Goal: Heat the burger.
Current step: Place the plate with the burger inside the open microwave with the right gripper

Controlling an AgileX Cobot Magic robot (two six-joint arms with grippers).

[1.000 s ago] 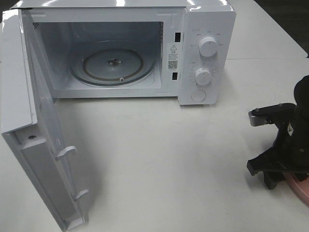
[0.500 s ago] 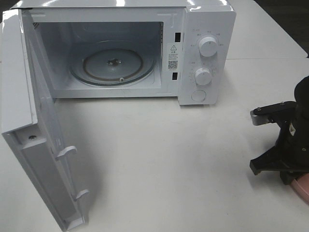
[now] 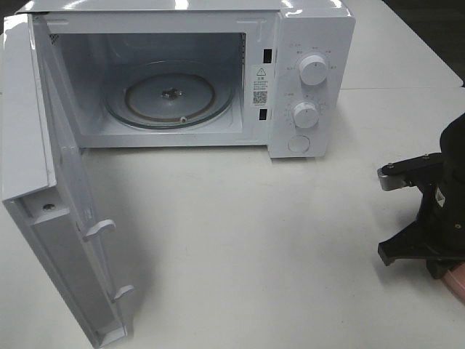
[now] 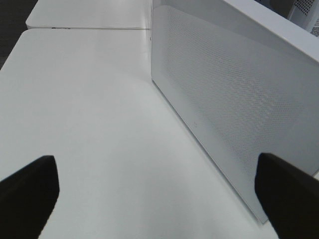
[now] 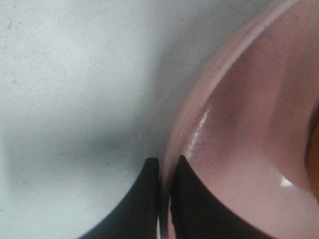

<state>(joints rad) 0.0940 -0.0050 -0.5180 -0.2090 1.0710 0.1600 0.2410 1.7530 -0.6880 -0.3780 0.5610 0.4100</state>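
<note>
White matte tabletop (image 3: 254, 240): faintly speckled up close, otherwise plain.
Black right gripper (image 5: 164, 199): pinched tight on a thin rim, one fingertip inside, one outside.
Change: drifted slightly toward the right edge of the high view over the last second, with less pink showing; probably settling the hold, carry to the oven not yet begun.
Round pink plate (image 5: 239, 129): glossy, smooth, shallow curved wall; likely slippery in a pinch.
Golden-brown burger (image 5: 316, 149): only a sliver at the plate's far side, rest out of view.
Black left gripper (image 4: 157, 199): spread wide, empty, near a perforated white panel.
Boxy white microwave (image 3: 305, 80): door (image 3: 58, 218) swung open, round glass turntable (image 3: 171, 98) with nothing on it.
</note>
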